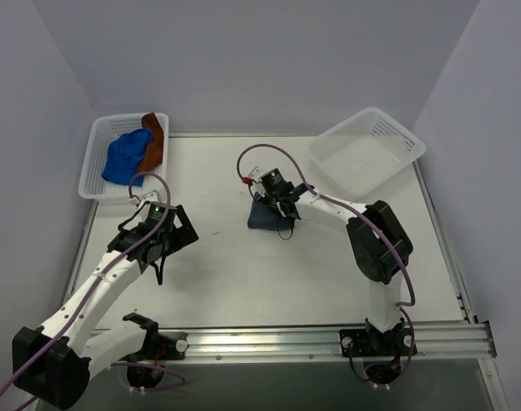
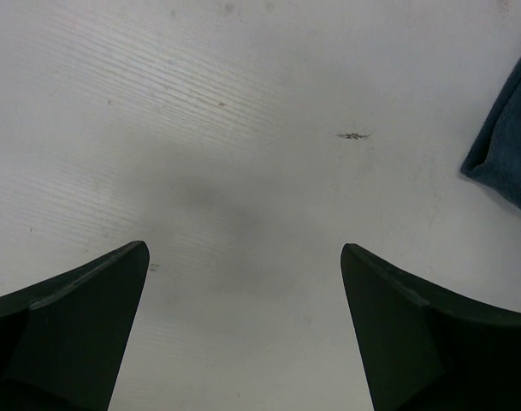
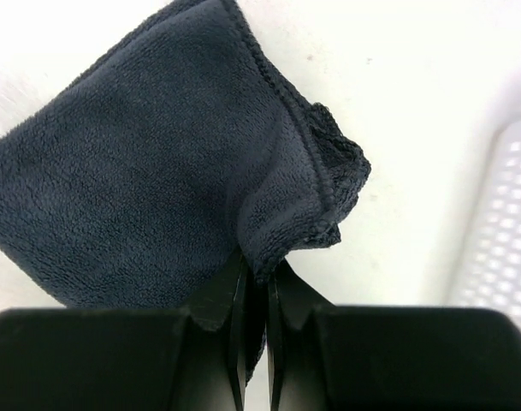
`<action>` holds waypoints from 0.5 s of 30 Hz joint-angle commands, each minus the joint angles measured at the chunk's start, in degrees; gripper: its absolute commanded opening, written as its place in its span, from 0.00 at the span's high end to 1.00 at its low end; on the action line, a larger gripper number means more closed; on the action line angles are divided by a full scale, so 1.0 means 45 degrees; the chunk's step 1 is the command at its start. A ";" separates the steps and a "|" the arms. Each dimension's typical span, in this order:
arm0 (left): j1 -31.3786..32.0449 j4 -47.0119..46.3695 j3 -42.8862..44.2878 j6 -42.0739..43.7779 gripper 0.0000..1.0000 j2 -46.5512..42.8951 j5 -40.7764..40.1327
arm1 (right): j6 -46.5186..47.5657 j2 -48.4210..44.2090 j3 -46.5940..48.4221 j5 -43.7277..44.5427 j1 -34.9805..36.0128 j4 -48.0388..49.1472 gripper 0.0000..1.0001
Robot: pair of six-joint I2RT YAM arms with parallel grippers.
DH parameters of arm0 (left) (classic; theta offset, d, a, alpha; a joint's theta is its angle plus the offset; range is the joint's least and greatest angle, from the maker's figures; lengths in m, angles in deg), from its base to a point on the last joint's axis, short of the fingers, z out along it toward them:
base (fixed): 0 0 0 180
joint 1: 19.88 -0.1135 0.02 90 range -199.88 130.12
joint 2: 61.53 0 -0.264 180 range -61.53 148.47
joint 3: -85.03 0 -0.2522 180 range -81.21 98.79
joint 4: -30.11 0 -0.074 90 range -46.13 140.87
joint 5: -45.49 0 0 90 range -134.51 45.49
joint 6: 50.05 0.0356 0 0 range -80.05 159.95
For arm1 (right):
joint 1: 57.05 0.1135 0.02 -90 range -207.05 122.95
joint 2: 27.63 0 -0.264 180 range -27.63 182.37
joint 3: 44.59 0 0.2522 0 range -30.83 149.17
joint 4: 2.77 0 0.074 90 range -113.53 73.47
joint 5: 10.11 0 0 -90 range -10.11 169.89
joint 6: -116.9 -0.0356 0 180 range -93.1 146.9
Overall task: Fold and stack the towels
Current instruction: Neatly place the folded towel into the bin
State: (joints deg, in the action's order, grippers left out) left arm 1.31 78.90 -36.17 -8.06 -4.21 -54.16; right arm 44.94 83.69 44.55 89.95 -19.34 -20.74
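Note:
A folded dark navy towel (image 1: pixel 267 217) lies on the white table near the middle. My right gripper (image 1: pixel 281 199) is shut on the edge of that towel (image 3: pixel 157 180), pinching a fold of it between its fingertips (image 3: pixel 257 272). A corner of the towel shows at the right edge of the left wrist view (image 2: pixel 510 137). My left gripper (image 1: pixel 157 247) is open and empty, above bare table (image 2: pixel 243 257) to the left of the towel. A blue towel (image 1: pixel 126 157) and a rust-orange towel (image 1: pixel 154 141) lie crumpled in the left basket (image 1: pixel 96 141).
An empty white basket (image 1: pixel 369 150) stands tilted at the back right; its wall shows in the right wrist view (image 3: pixel 504 231). Grey walls enclose the table on three sides. A metal rail (image 1: pixel 328 340) runs along the near edge.

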 commanded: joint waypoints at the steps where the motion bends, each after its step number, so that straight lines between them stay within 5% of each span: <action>1: -0.0119 0.0323 0.0168 0.0121 0.06 -0.0511 -0.0473 | 0.2999 -0.1145 0.0963 0.0380 -0.0256 -0.1017 1.00; 15: -0.0139 0.0049 0.0754 0.0532 0.06 -0.0686 -0.0843 | 0.7414 -0.3079 0.2409 -0.1161 -0.2207 -0.3888 1.00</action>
State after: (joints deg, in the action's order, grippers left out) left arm 1.01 79.20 -36.11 -6.70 -5.41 -55.42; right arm 71.84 72.15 52.98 87.13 -26.57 -32.98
